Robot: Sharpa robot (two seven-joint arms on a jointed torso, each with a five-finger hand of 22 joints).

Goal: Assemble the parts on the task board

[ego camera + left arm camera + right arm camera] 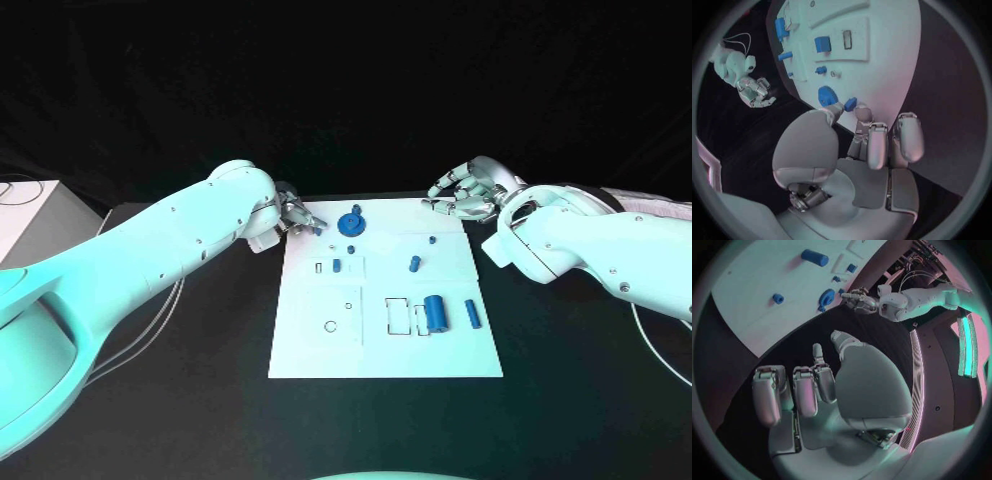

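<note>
Black table (pixel 173 400) bears white task board (pixel 433 350), dark backdrop behind.

No readable text, labels, brands or numbers anywhere. Task board (pixel 387 350) carries only thin outlined rectangles and small circle outline, no lettering legible. Blue parts unmarked. Arms and hands bear no readable markings.
</note>
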